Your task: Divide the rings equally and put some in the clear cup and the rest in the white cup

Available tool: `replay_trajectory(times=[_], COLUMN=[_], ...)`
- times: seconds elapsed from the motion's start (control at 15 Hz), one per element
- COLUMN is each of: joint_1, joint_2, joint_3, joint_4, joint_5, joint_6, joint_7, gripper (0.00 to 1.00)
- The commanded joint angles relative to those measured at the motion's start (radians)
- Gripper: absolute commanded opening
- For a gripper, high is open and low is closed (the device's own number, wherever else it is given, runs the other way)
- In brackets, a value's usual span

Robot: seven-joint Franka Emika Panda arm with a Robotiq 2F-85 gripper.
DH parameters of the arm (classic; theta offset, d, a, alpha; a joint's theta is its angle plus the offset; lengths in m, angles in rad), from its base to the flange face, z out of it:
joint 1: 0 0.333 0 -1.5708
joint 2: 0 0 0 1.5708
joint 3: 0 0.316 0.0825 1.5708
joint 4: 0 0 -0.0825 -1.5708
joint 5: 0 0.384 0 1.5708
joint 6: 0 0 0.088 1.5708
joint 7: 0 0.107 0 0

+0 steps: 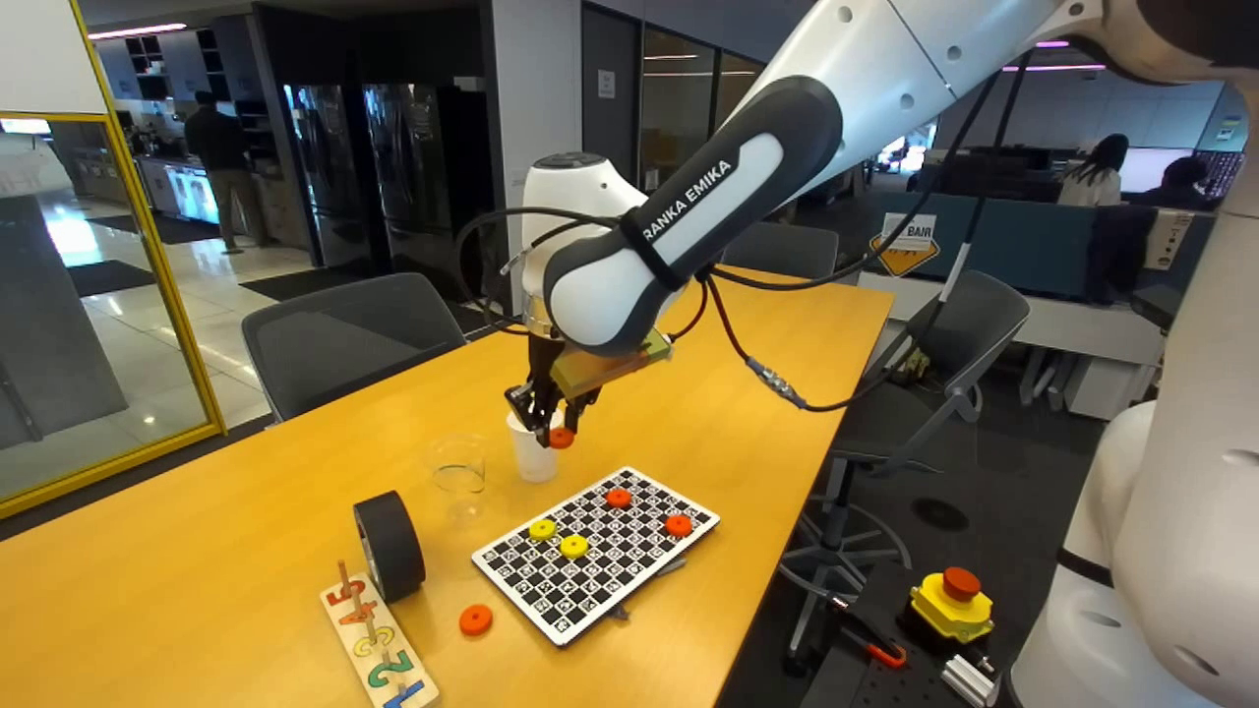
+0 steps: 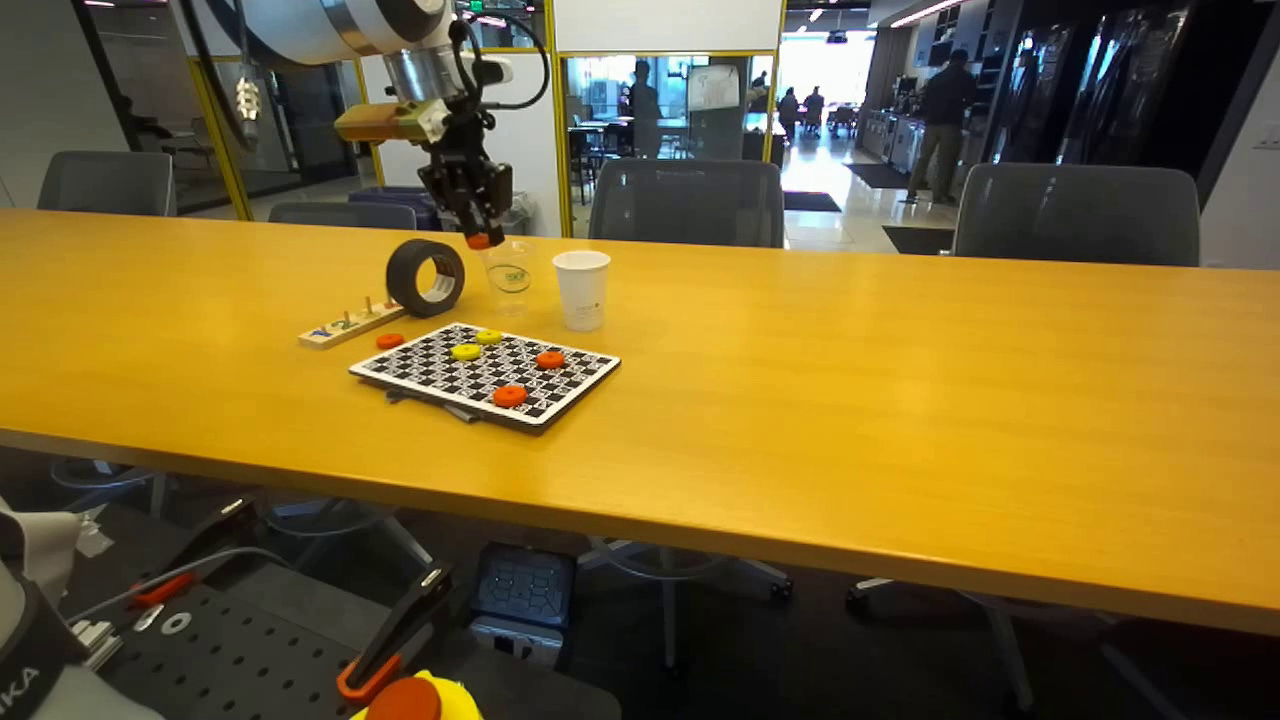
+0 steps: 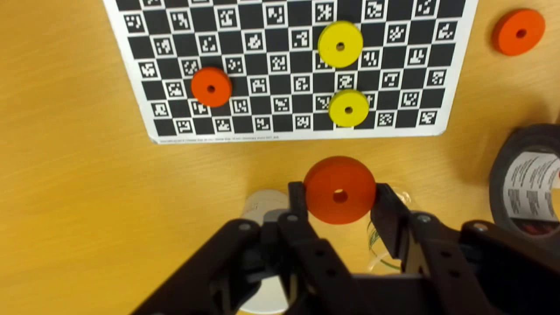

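Just below and right of centre in the wrist view, your hand (image 3: 340, 195) was clamped on an orange ring (image 3: 339, 180), probably light, stiff and slick, best held by opposite edges.

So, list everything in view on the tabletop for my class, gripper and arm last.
Checkered board: one, black and white, on the table.
Orange rings: four, orange, two on the board, one on the table, one in the gripper.
Yellow rings: two, yellow, on the board.
White cup: one, white, on the table.
Clear cup: one, transparent, beside the white cup.
Number strip: one, pale wood, on the table.
Roll: one, black, beside the number strip.
Grey pieces: two visible, grey, partly under the board.
Gripper: one, black, above the table.
Arm: one, white and black, over the table.
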Motion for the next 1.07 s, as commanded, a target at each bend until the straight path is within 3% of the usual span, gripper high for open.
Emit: replay_trajectory(times=[0.0, 0.6, 1.0], joint_1=[-0.034, -0.077, -0.107], joint_2=[0.083, 0.319, 0.412], joint_3=[-0.006, -0.011, -0.022], joint_4=[0.122, 0.384, 0.5], joint_5=[0.038, 0.142, 0.179], joint_6=[0.013, -0.016, -0.031], joint_7=[-0.096, -0.266, -0.321], gripper=[0.21, 0.21, 0.21])
